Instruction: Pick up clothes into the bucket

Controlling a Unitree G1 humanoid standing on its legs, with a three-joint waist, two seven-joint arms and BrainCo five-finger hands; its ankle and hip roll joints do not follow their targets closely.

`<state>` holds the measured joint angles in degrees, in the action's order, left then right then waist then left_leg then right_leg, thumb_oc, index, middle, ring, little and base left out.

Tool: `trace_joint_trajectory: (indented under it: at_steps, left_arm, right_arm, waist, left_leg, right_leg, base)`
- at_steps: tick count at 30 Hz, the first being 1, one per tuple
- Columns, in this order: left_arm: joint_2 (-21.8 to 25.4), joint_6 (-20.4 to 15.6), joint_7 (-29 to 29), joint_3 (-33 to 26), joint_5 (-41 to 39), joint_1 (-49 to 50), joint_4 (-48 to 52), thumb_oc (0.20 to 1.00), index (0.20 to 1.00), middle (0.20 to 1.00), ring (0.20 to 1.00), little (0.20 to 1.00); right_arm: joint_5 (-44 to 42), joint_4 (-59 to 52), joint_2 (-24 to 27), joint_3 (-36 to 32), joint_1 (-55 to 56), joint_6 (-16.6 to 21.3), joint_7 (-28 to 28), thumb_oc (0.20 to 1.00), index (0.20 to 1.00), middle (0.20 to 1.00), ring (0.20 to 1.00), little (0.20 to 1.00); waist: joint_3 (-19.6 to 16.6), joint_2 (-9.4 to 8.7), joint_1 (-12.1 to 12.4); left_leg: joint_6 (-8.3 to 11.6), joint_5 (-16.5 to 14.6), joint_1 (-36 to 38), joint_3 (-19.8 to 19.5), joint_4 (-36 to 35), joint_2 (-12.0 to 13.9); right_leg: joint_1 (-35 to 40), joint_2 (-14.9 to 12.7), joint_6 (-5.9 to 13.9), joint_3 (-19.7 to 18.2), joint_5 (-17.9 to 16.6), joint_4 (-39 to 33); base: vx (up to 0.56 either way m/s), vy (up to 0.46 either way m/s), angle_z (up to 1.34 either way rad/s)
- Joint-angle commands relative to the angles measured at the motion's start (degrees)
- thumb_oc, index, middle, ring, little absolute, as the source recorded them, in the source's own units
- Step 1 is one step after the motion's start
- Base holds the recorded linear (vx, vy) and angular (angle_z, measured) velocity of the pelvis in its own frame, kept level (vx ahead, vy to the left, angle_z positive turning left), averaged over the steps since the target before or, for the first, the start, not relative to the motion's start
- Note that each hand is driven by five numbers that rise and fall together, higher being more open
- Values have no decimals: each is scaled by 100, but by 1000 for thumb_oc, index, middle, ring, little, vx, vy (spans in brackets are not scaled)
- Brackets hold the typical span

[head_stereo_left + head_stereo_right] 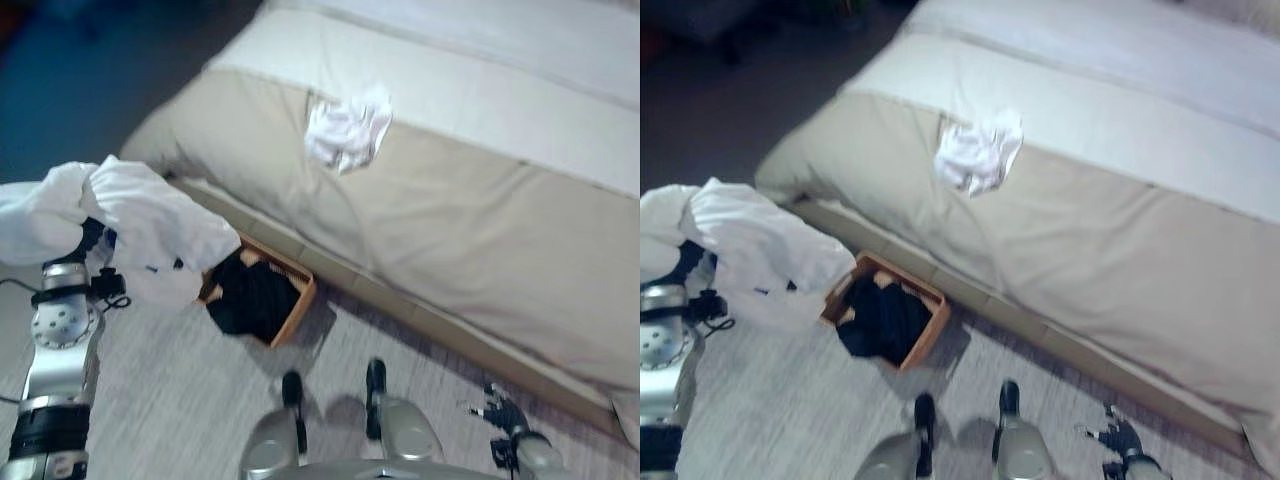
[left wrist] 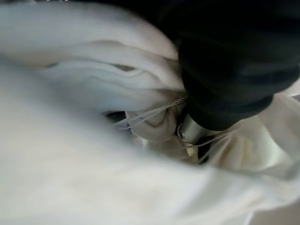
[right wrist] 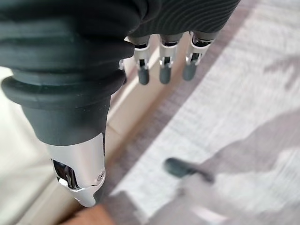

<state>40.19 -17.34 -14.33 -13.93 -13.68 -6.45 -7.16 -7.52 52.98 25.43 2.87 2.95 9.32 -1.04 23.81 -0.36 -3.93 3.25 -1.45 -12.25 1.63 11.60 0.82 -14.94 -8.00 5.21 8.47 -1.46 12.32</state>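
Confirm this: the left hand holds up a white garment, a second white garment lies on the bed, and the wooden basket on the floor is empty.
Not quite. The wooden basket already holds dark clothing, as the left eye view shows. The rest stands: the left hand has the white garment raised, and a second white garment lies on the bed.

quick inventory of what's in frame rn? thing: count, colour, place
white garment: 1, white, draped over the left robot hand, held up above the floor left of the basket
small white garment: 1, white, crumpled on the bed
dark clothes: 1 pile, black, inside the basket
basket: 1, light brown, on the floor beside the bed
bed: 1, beige cover with a white band
floor: grey, wood-look
left robot hand: 1, dark cover, wrapped in the white garment, fingers hidden
right robot hand: 1, silver fingers with dark tips, relaxed, holding nothing, low over the floor near the bed edge
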Motion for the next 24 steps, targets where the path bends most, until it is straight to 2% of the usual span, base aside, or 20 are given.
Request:
trace_joint_trajectory:
  at_steps: [1, 2, 3, 6, 10, 11, 12, 13, 19, 24]
  left_arm:
    - [367, -364, -482, -118, 184, -274, -136, 200, 200, 200, 200, 200]
    - [406, -361, -585, -81, 169, -353, -193, 200, 200, 200, 200, 200]
    - [408, -363, -586, -76, 169, -362, -199, 200, 200, 200, 200, 200]
    - [562, -301, -825, 222, 269, -747, -396, 200, 200, 200, 200, 200]
    - [758, -300, -1012, 567, 232, -1231, -680, 200, 200, 200, 200, 200]
    - [806, -290, -1049, 679, 188, -1371, -780, 200, 200, 200, 200, 200]
    - [838, -268, -1076, 765, 168, -1466, -852, 200, 200, 200, 200, 200]
    - [915, -244, -1137, 956, 94, -1700, -991, 200, 200, 200, 200, 200]
    - [1206, -221, -1282, 1507, -67, -2429, -1465, 200, 200, 200, 200, 200]
    - [1329, -206, -1334, 1772, -306, -2791, -1806, 200, 200, 200, 200, 200]
  right_arm:
    - [16, -349, 164, 230, 61, 278, -176, 1000, 1000, 1000, 1000, 1000]
    - [-9, -385, 198, 232, 27, 315, -226, 1000, 1000, 1000, 1000, 1000]
    - [-9, -384, 196, 229, 24, 316, -226, 1000, 1000, 1000, 1000, 1000]
    - [-161, -411, 264, 186, -73, 414, -408, 1000, 1000, 1000, 1000, 1000]
    - [-319, -602, 344, 152, -119, 546, -569, 1000, 1000, 1000, 1000, 1000]
    - [-384, -661, 362, 135, -134, 569, -610, 1000, 1000, 1000, 1000, 1000]
    - [-442, -691, 374, 136, -129, 588, -642, 1000, 1000, 1000, 1000, 1000]
    - [-521, -715, 389, 131, -144, 648, -734, 1000, 1000, 1000, 1000, 1000]
    - [-723, -889, 411, 173, -190, 784, -961, 1000, 1000, 1000, 1000, 1000]
    - [-796, -1038, 385, 263, -248, 844, -1075, 1000, 1000, 1000, 1000, 1000]
  waist:
    - [-53, -224, -115]
    - [57, -243, -130]
    - [41, -241, -124]
    - [376, -320, -204]
    - [575, -406, -282]
    - [598, -420, -292]
    - [596, -428, -302]
    - [598, -453, -340]
    - [598, -526, -422]
    - [598, -574, -462]
  left_leg:
    - [-127, -678, -523, -74, 1259, -124]
    - [-154, -800, -792, -61, 1582, -104]
    - [-155, -816, -830, -57, 1615, -101]
    - [-173, -932, -1672, -126, 2305, -76]
    - [-176, -1022, -2552, -202, 2917, -48]
    - [-181, -1058, -2769, -214, 3067, -31]
    - [-157, -1284, -2872, -270, 3243, -11]
    - [-167, -1343, -3263, -292, 3483, 9]
    - [-211, -1465, -4249, -342, 3998, 29]
    - [-270, -1559, -4697, -334, 4198, 55]
  right_leg:
    - [-256, -264, 164, -306, 569, 889]
    - [-531, -259, 160, -358, 665, 1206]
    - [-568, -257, 160, -365, 677, 1235]
    - [-1310, -299, 116, -412, 809, 1810]
    - [-2104, -282, 65, -462, 891, 2294]
    - [-2316, -271, 47, -461, 929, 2439]
    - [-2434, -232, 76, -506, 1128, 2618]
    - [-2824, -236, 69, -514, 1164, 2844]
    - [-3786, -201, 84, -509, 1236, 3293]
    - [-4255, -199, 124, -503, 1261, 3476]
  base:
    - [-167, 35, -2]
    - [-116, 26, -6]
    - [-185, 23, -5]
    - [-185, 5, -4]
    - [-149, 1, 10]
    - [-12, -7, 4]
    - [0, 0, 0]
    - [9, -1, -4]
    - [-36, 11, -4]
    - [15, 19, -4]
